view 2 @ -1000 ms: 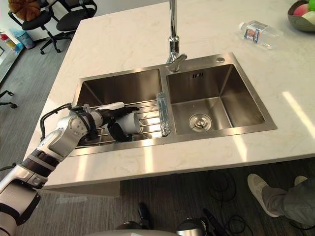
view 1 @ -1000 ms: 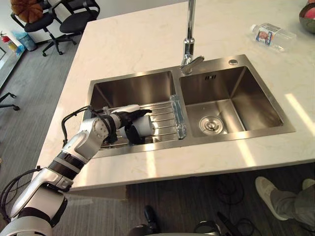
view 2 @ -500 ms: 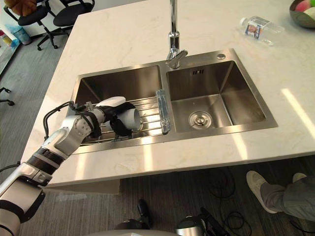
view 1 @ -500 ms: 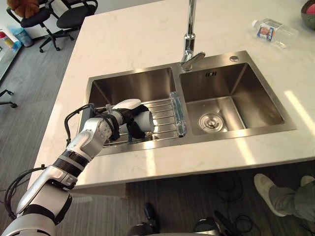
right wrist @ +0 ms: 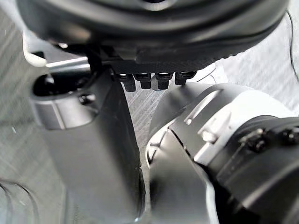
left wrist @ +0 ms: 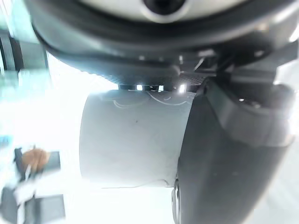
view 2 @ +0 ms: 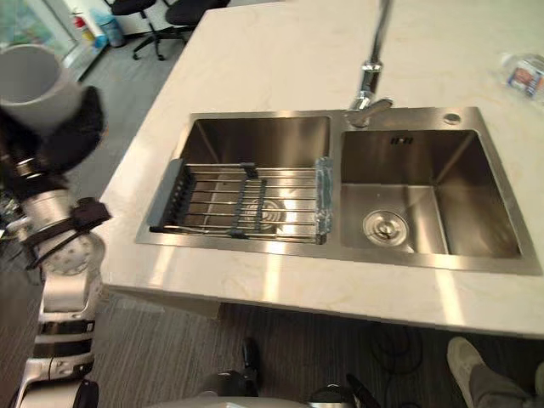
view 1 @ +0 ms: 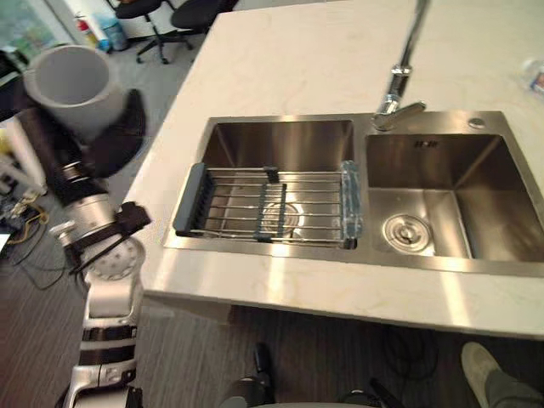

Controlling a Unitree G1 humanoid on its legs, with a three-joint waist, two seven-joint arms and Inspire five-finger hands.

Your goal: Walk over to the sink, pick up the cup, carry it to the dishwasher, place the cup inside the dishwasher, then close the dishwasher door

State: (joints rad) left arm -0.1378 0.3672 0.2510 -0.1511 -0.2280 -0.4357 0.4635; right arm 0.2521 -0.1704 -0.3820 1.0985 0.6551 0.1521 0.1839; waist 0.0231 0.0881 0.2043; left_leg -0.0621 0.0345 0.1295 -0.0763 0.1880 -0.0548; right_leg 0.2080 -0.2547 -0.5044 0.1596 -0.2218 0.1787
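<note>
Left hand (view 1: 109, 143) is raised into the upper left of the head views, its dark fingers curled round the lower part of the grey cup (view 1: 68, 81), which stands roughly upright with its open mouth up. A second ago, and half a second ago too, this hand lay low in the left basin (view 1: 280, 144) of the sink (view 1: 340, 120), open around the same cup on its side on the wire rack (view 1: 263, 204). Now the cup is out of the sink and held beyond the left edge of the counter (view 1: 297, 59), over the grey floor. In the left wrist view the pale cup (left wrist: 135, 140) sits against the hand's dark bulk (left wrist: 229, 163). The rack lies across the left basin as before, and the drain shows through its bars. The whole picture has shifted since the earlier frames, so the camera has moved: the sink now sits further right in the frame, the faucet (view 1: 399, 81) leans at upper right, and the water bottle (view 2: 523, 72) is at the right edge. A person's shoe (view 1: 489, 374) shows at the lower right. Right hand (right wrist: 140, 42) shows in its own wrist view above the floor; it is open.
</note>
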